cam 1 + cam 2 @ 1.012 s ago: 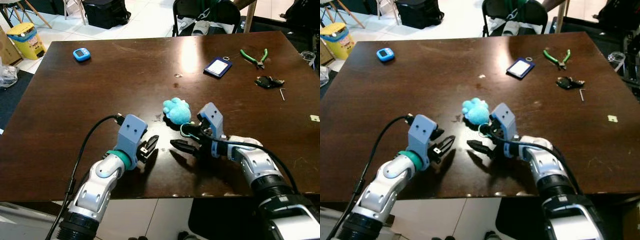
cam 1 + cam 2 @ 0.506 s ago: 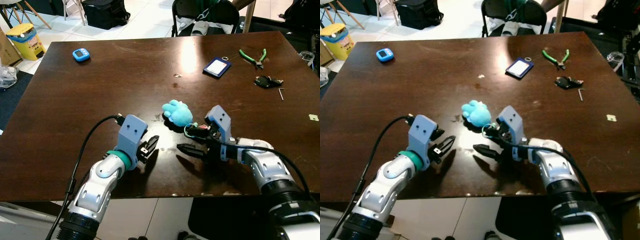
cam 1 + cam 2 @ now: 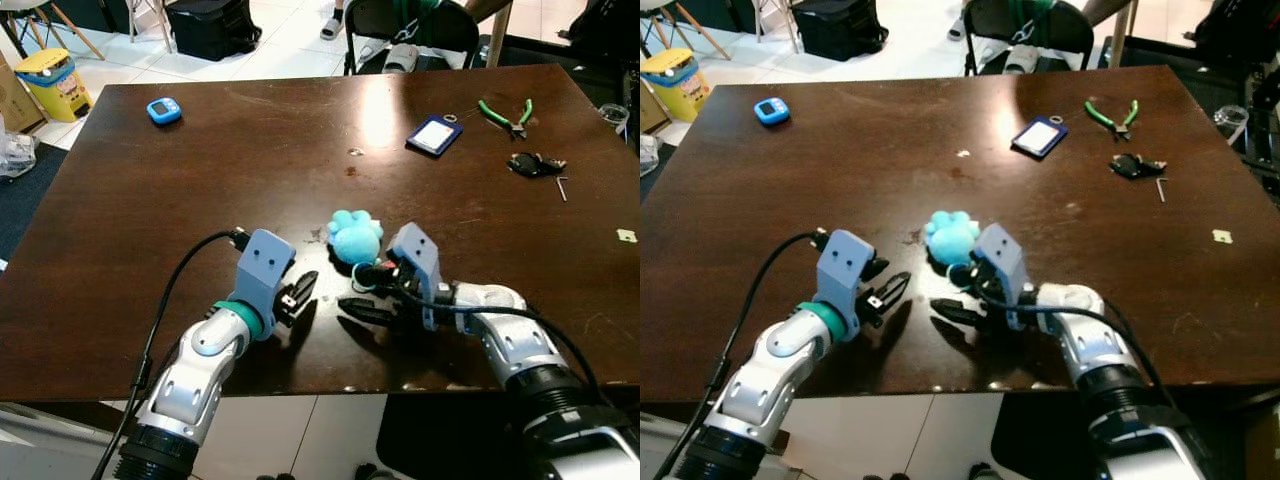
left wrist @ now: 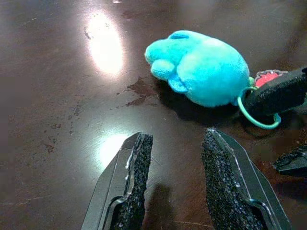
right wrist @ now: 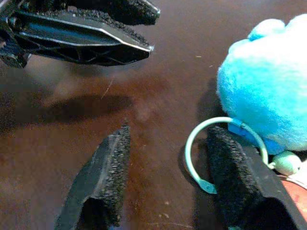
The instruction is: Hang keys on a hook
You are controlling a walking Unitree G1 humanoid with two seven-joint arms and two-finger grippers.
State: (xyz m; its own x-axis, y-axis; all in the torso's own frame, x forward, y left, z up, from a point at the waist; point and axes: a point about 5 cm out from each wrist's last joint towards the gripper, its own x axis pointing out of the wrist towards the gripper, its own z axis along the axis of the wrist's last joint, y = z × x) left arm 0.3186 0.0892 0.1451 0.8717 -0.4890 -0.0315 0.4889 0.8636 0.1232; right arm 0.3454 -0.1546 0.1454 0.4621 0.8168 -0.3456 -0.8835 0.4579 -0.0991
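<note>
A fluffy blue plush keychain lies on the dark wooden table with a thin teal ring and a small red tag beside it. My right gripper is open just in front of the plush. One of its fingers rests over the ring, and I cannot tell whether it passes through it. The other finger hovers over bare wood. My left gripper is open with nothing in it, low over the table. It sits a short way left of the right gripper and points at the plush.
At the far right of the table lie a blue card holder, green pliers, a black key bunch and a hex key. A blue timer lies far left. A chair and a yellow bin stand beyond the table.
My right gripper swung out to the right, then came back left against the keychain ring. The plush shifted slightly toward me. The left arm stayed put.
</note>
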